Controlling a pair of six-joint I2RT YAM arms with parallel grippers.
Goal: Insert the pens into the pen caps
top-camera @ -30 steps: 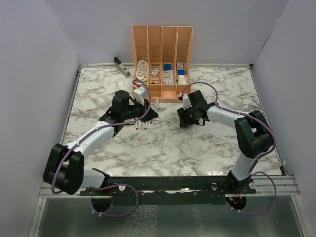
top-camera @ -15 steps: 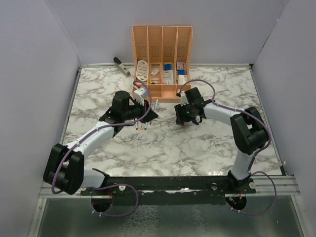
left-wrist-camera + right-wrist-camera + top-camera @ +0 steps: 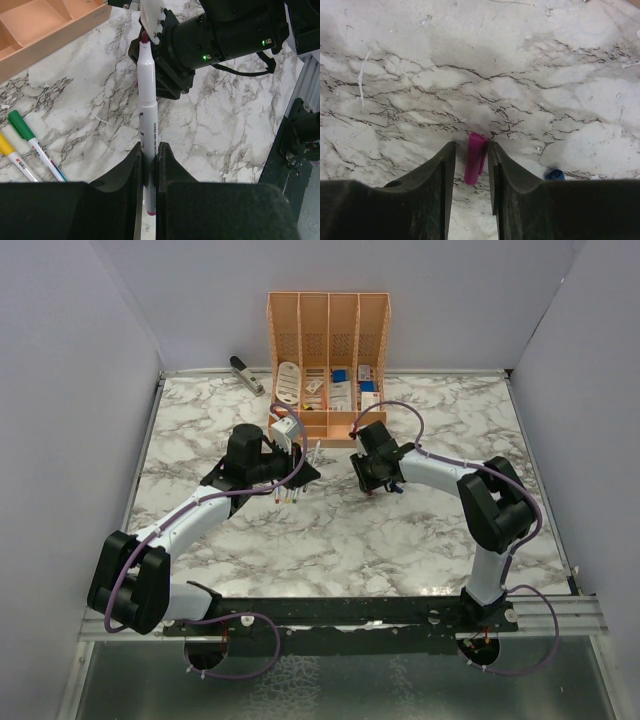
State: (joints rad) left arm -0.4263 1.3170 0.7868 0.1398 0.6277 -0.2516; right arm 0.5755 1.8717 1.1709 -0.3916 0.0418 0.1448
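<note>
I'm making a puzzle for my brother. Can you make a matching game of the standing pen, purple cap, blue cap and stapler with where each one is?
Things: 1 upright pen; 2 purple cap; 3 blue cap; 4 stapler.
Places: A on the marble beside the right pincer; B left of the orange organiser; C clamped in the left pincer; D between the right pincer's fingers.
Pairs: 1-C, 2-D, 3-A, 4-B.

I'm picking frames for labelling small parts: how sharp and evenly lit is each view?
Top external: even, soft light, sharp, but small parts are tiny. Left wrist: the held pen is crisp; the near fingers are dark and featureless. Right wrist: the purple cap is clear, the marble table slightly soft, with shadow in the upper left corner.
</note>
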